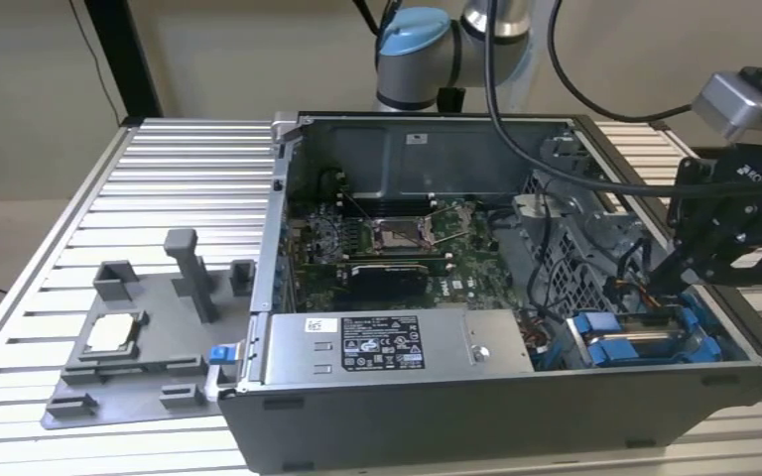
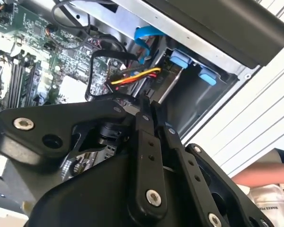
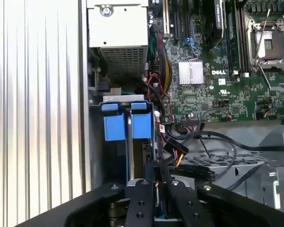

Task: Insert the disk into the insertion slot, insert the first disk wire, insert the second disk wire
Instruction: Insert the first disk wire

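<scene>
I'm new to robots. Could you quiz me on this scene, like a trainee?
1. True or false: the black end effector is at the dark grey metal drive bay inside the open grey computer case.
2. The plastic carrier in that bay is: A red, B blue, C green.
3. The small silver square chip lies at the exterior view's ____ side.
Key: 1 true; 2 B; 3 left.

The disk [image 1: 623, 342] sits inside the insertion slot [image 3: 119, 98] at the case's near corner, on the exterior view's right, its bright blue carrier tabs facing outward. A black plug on yellow and red wires [image 3: 176, 152] hangs just beside it.
</scene>
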